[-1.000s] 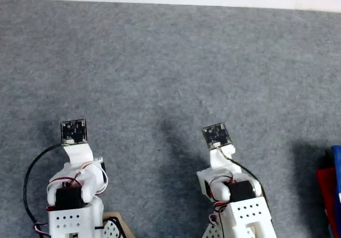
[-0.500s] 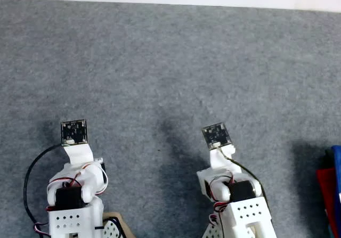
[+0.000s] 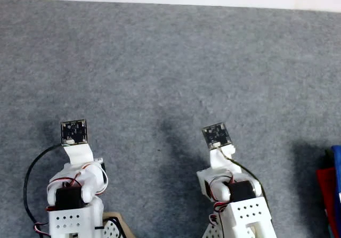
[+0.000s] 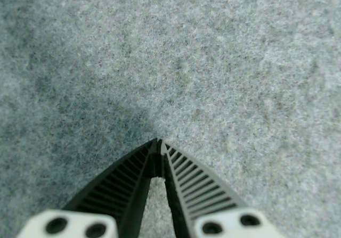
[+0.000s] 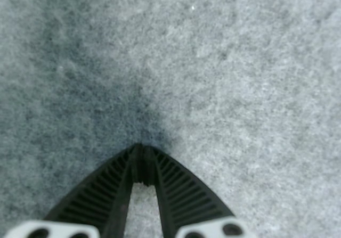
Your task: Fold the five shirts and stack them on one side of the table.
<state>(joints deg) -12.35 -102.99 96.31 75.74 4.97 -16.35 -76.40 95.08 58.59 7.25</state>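
Observation:
A stack of folded shirts [image 3: 331, 193], red and blue among them, lies at the table's right edge near the front, partly cut off. Both arms sit pulled back at the front of the grey felt table [image 3: 170, 73]. The left arm [image 3: 74, 185] is at the front left and the right arm [image 3: 226, 190] at the front centre-right. My left gripper [image 4: 159, 142] is shut with nothing in it, its tips just above bare felt. My right gripper [image 5: 141, 147] is likewise shut and empty over bare felt [image 5: 213, 62].
Grey felt covers the table from the arms to the back edge [image 3: 170, 2], where a pale wall begins. A tan plate [image 3: 114, 224] lies under the left arm's base. A black cable [image 3: 29, 174] loops out beside the left arm.

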